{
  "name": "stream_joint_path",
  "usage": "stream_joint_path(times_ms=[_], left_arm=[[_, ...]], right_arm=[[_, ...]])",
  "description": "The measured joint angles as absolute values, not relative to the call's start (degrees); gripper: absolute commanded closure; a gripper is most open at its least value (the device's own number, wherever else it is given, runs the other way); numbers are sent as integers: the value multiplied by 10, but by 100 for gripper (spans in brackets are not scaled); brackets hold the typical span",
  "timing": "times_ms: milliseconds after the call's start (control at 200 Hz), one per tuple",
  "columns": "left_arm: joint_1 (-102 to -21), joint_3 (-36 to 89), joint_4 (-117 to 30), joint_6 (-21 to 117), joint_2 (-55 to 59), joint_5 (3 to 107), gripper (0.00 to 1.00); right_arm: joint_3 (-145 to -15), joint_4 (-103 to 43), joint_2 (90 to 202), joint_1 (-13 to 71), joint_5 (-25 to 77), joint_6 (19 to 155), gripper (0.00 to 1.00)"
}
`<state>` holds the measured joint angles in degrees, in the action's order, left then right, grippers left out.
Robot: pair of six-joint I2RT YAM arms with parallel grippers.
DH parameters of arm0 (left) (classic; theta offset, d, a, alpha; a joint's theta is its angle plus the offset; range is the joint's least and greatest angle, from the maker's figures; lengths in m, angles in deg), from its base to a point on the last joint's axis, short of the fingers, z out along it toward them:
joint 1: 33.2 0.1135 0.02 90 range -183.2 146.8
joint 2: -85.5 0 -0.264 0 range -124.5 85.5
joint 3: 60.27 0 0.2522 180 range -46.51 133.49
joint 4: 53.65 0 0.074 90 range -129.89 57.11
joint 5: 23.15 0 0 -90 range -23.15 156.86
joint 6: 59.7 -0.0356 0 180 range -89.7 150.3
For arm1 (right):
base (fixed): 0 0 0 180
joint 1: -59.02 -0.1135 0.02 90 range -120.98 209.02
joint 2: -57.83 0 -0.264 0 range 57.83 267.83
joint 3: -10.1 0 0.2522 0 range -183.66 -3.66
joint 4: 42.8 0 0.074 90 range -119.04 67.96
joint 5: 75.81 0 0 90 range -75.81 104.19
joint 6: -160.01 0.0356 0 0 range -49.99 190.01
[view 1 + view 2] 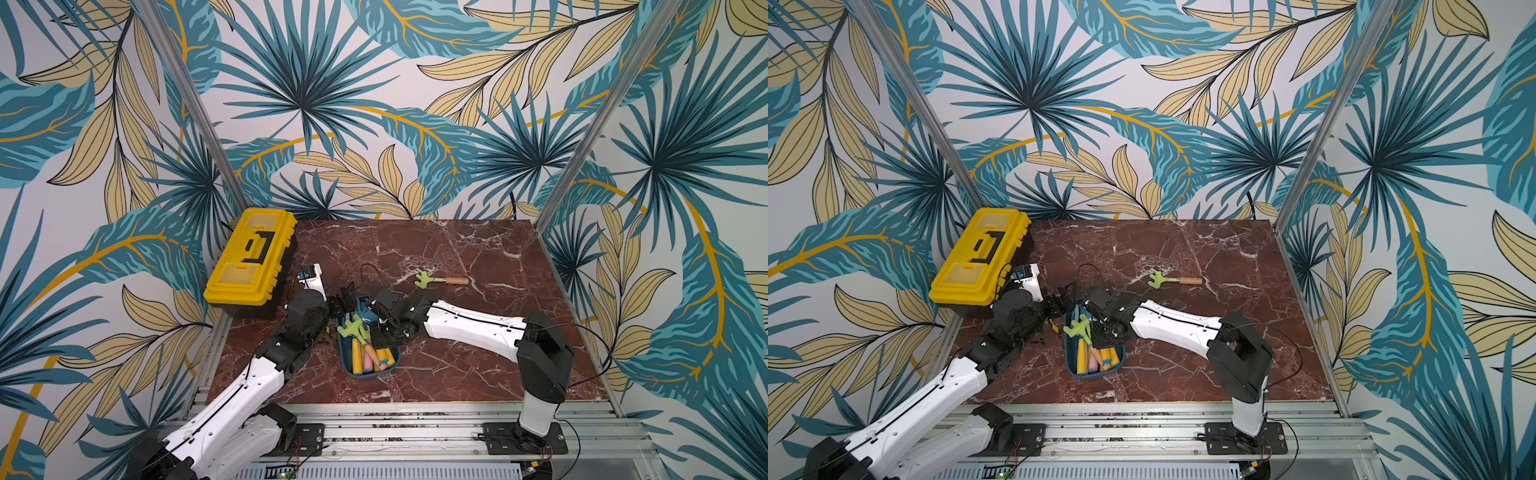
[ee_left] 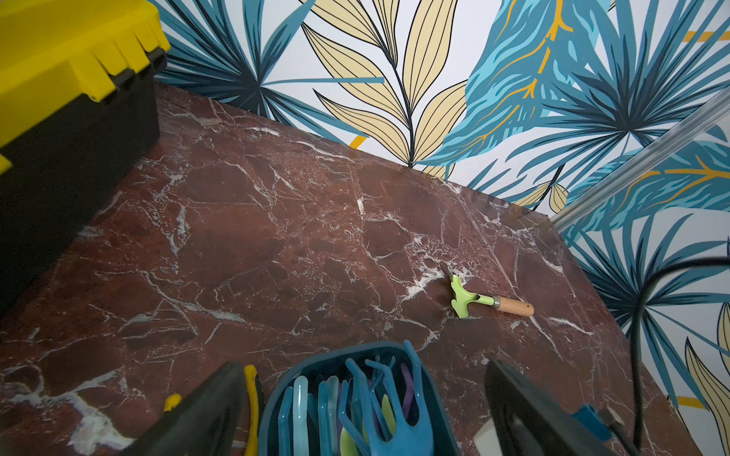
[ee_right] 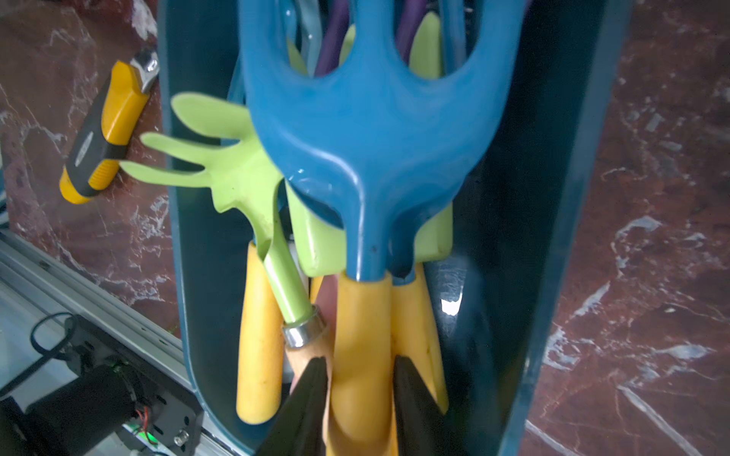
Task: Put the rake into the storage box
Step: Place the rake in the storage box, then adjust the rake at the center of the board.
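Yellow toolbox [image 1: 249, 257], yellow-black tool [image 3: 104, 130] beside storage box [image 3: 572, 197] (crowded), second rake [image 1: 442, 281] apart

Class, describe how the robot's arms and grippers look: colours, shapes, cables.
The left arm and right arm have rounded white shells with black joints, and a thin black cable runs along each shell. The right arm's elbow housing is black and boxy, with a loose black cable looping beside it. The left gripper and right gripper each have two dark, tapering fingers.
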<state>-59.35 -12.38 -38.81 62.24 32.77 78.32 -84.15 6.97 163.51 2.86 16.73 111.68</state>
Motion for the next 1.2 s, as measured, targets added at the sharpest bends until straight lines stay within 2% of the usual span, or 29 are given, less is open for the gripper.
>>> stream_joint_path(times_ms=[90,315,496,661,826,1197], left_arm=[[-594,-124,-389,622,325,780,0],[-593,-119,-385,619,268,745,0],[-593,-105,-375,618,223,709,0],[-593,-71,-374,634,198,679,0],[-602,-8,-367,658,153,653,0],[-643,73,-346,687,51,629,0]], right_arm=[[-840,70,1632,25,165,1115,43],[-837,82,1593,43,150,1097,26],[-829,88,1537,111,141,1068,18],[-839,90,1522,230,142,1032,18],[-896,94,1556,328,142,1006,24],[-1044,82,1754,472,178,998,27]])
